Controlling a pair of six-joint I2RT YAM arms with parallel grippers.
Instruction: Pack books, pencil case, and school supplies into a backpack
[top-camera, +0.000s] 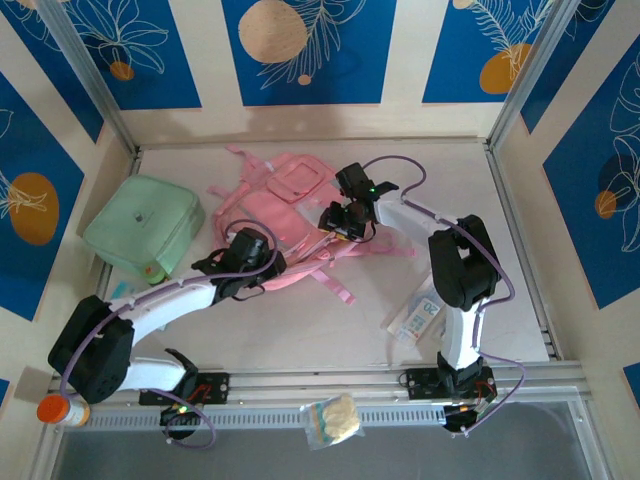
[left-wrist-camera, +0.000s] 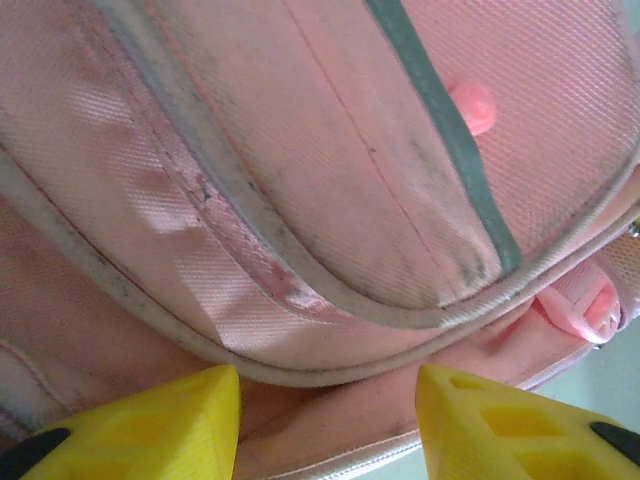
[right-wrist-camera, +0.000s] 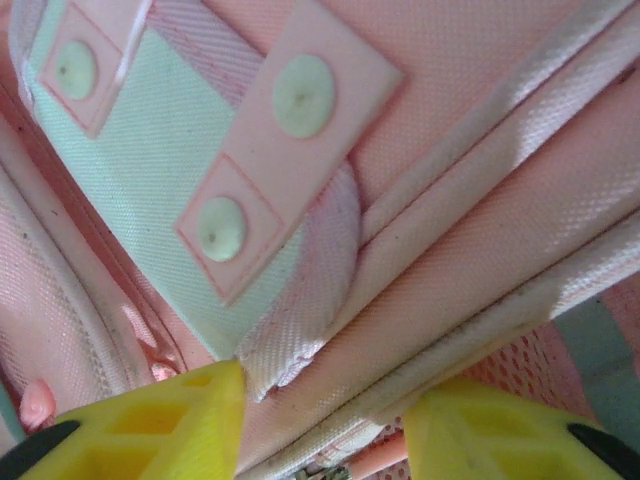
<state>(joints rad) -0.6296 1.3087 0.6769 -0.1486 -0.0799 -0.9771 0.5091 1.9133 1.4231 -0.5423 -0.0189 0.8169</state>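
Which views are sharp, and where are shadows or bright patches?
Top external: even light, soft shadows on the table, all sharp. Left wrist: backpack weave sharp, bright sheen at left. Right wrist: weave sharp, dark shadowed folds at right.

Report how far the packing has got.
Done: nothing visibly packed; the backpack lies flat. In hand: left pincer and right pincer, jaws apart, are both at its fabric. Left: the white packet lies loose outside it, not yet packed.
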